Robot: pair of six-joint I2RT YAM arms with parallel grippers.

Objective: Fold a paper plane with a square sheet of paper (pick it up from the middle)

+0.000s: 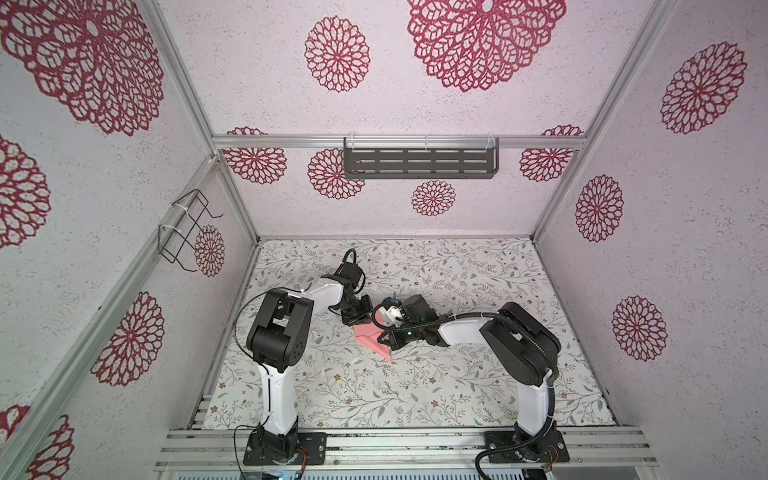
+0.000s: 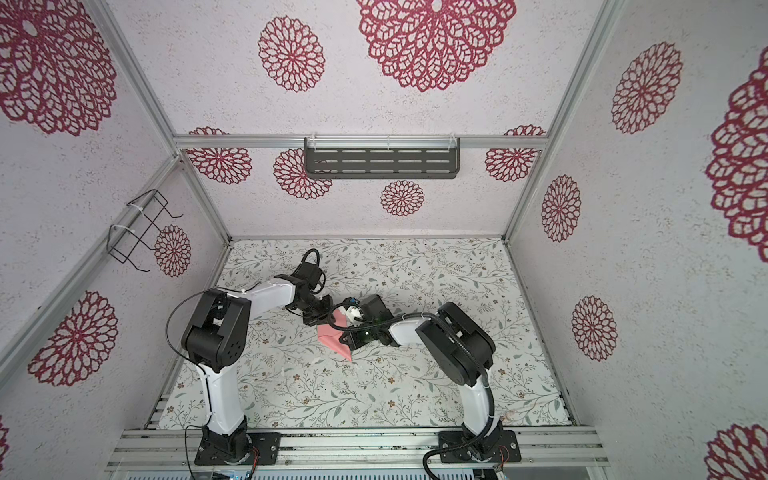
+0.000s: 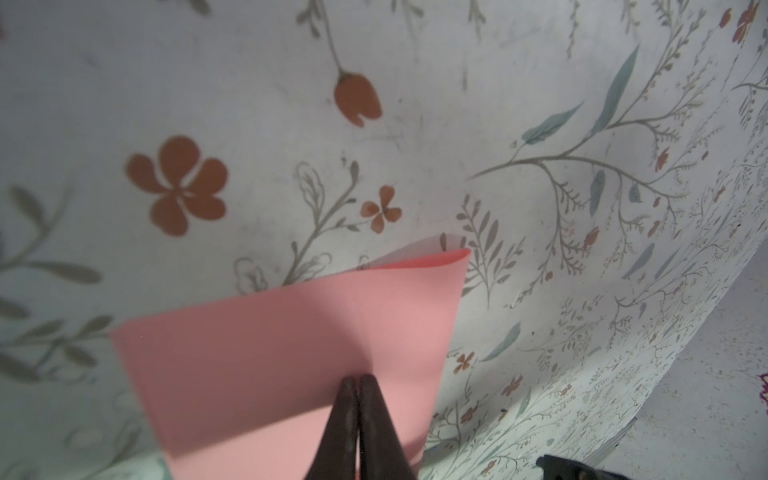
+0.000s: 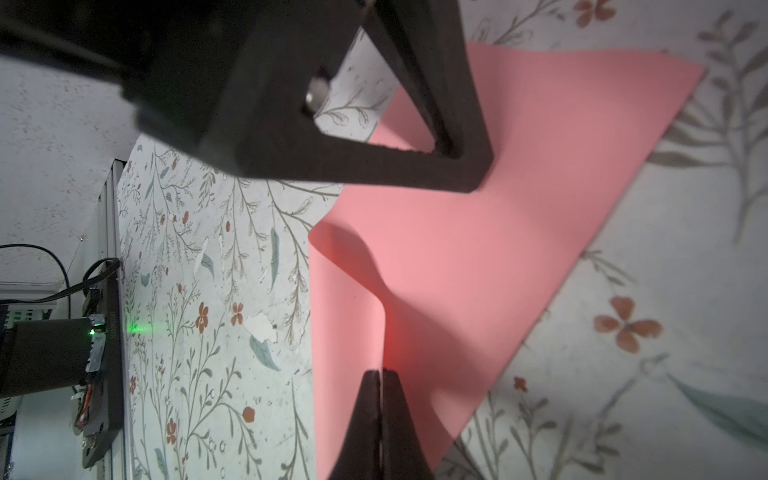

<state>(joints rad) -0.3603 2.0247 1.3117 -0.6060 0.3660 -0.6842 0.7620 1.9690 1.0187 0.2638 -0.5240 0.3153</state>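
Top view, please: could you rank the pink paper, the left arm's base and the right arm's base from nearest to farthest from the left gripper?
1. The pink paper, touching the left gripper.
2. The left arm's base, front rail, left.
3. The right arm's base, front rail, right.

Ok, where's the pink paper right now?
In both top views the pink paper lies mid-table, touched by the left claw and pinched by the right claw.

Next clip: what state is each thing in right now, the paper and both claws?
pink paper: lying on the table mat, bent, with a raised ridge and one corner curling up; not a plane yet.
left claw: shut, tips resting on the paper.
right claw: shut, pinching the paper's raised ridge.
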